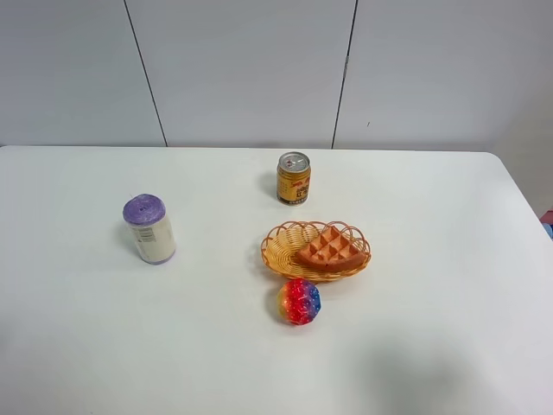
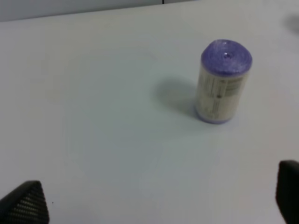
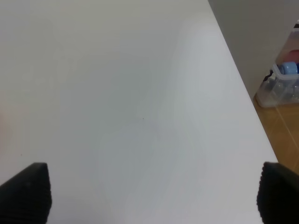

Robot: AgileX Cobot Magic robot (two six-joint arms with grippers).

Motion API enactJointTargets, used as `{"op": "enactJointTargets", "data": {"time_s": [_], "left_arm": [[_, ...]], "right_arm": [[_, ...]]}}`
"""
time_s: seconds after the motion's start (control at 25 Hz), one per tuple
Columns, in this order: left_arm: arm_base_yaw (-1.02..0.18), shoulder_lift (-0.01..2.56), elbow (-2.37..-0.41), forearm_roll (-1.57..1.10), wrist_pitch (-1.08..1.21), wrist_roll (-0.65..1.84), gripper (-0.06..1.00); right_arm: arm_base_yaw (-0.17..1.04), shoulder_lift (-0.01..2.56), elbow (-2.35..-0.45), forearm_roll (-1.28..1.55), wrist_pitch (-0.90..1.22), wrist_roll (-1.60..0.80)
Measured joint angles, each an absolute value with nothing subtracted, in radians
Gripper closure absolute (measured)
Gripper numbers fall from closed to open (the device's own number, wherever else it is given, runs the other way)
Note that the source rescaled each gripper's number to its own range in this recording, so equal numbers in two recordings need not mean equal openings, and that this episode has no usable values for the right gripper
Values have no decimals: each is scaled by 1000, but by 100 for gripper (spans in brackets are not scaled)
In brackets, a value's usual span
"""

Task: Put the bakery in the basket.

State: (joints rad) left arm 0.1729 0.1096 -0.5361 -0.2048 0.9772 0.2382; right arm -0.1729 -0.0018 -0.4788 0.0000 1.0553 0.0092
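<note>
Exterior high: bakery (image 1: 330, 248) lies inside basket (image 1: 315, 251) on desk (image 1: 432, 328); no arms visible.

Left wrist: left end effector (image 2: 154, 205) wide open, empty, near purple-capped roll (image 2: 221, 83); a stray sweep might topple it.

Right wrist: right end effector (image 3: 154, 193) wide open, empty, over bare desk.

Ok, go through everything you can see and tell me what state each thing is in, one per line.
waffle slice: lying inside the basket, dimpled side up
basket: upright on the table, holding the waffle slice
can: standing upright, top looks sealed
purple-topped roll: standing on end
rainbow ball: resting on the table in front of the basket
left gripper: open, empty
right gripper: open, empty
</note>
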Motion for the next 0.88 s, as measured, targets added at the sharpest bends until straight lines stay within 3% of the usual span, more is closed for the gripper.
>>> {"op": "enactJointTargets", "data": {"time_s": [0.6,0.88], "left_arm": [[173,10,-510,-208,1061,238,-4],[114,-6,-508,-208,1062,238,-4]], "right_arm": [[-173,-2,-479,0,1055,9],[-173,-2,-479,0,1055,9]]}}
